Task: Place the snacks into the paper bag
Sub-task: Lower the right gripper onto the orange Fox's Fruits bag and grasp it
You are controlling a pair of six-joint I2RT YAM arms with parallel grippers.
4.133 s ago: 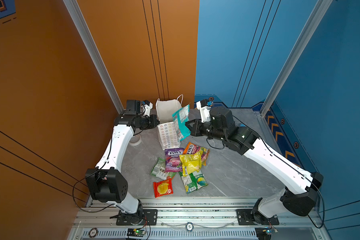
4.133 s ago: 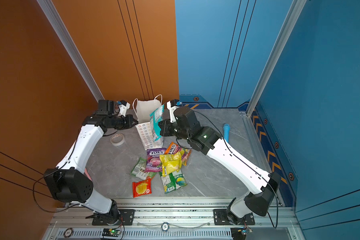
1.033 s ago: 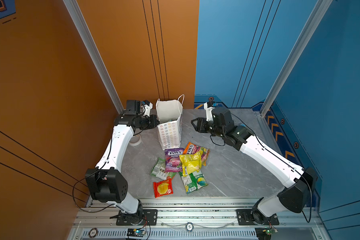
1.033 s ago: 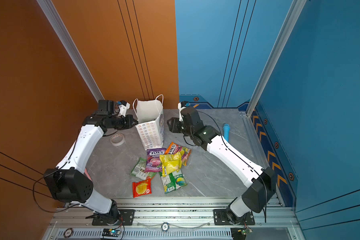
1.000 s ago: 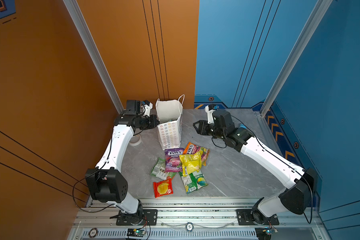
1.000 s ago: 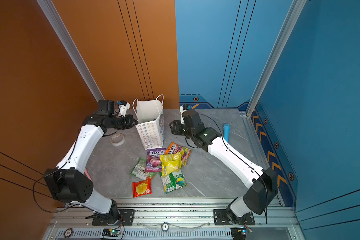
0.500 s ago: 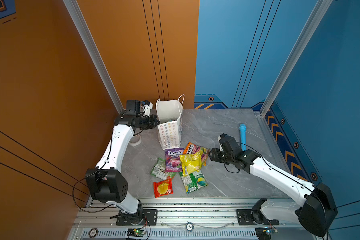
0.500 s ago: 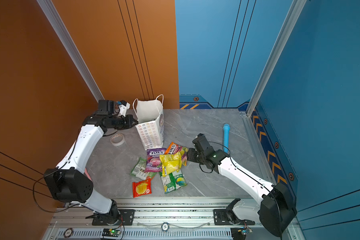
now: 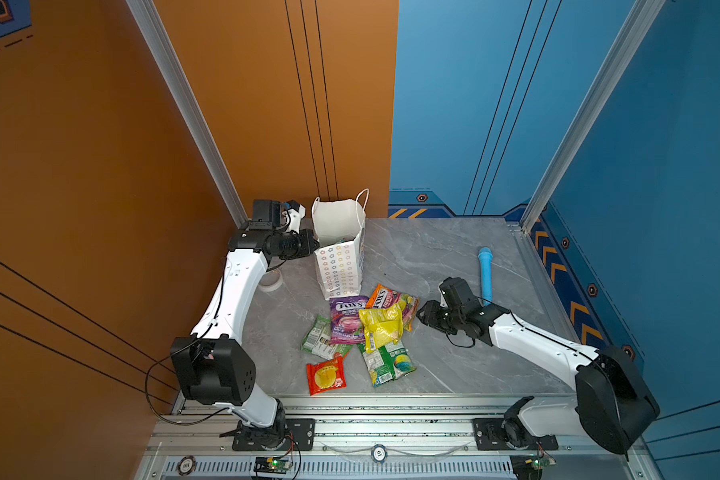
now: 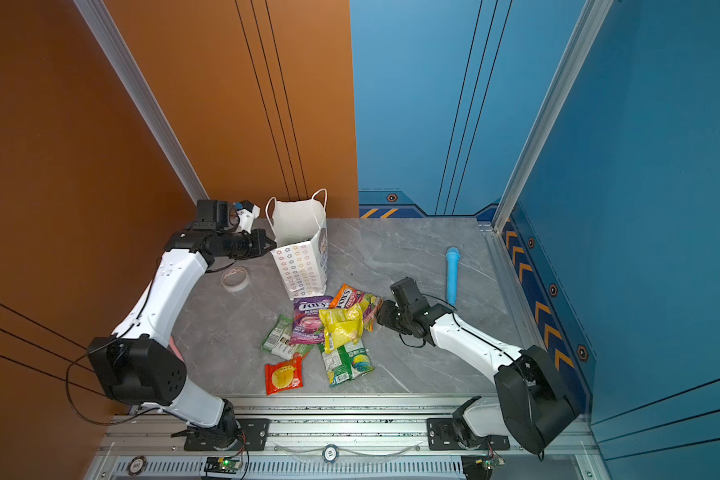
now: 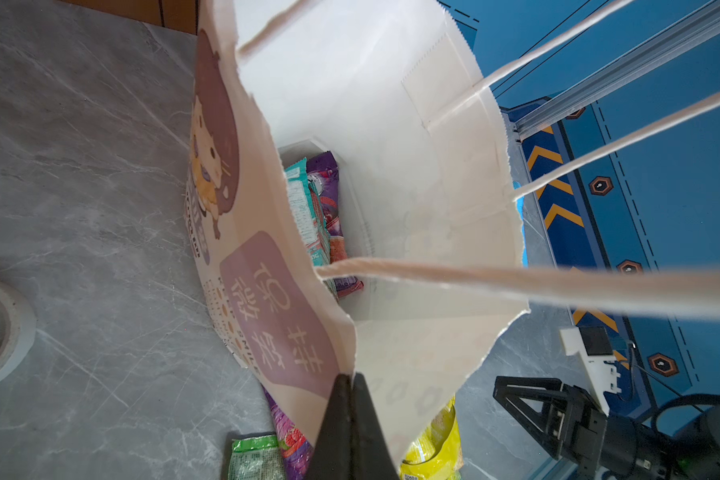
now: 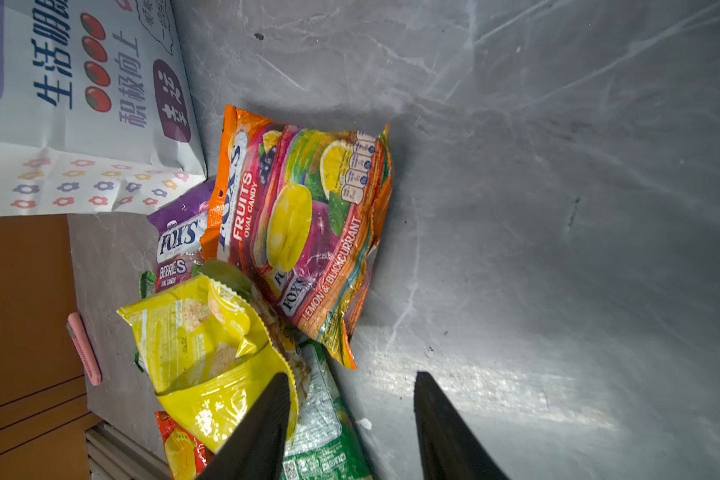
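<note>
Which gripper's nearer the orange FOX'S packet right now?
Right. The right gripper sits open just beside the orange packet, on its right in both top views. The left gripper is shut on the paper bag rim, across the bag from it.

The teal packet (image 11: 304, 208), which the right pincer (image 9: 421, 315) held above the paper bag (image 9: 339, 266) before, now lies inside it. This pincer has come away and down to the desk (image 9: 433, 257), empty, jaws apart, beside the orange packet (image 9: 378, 297).
</note>
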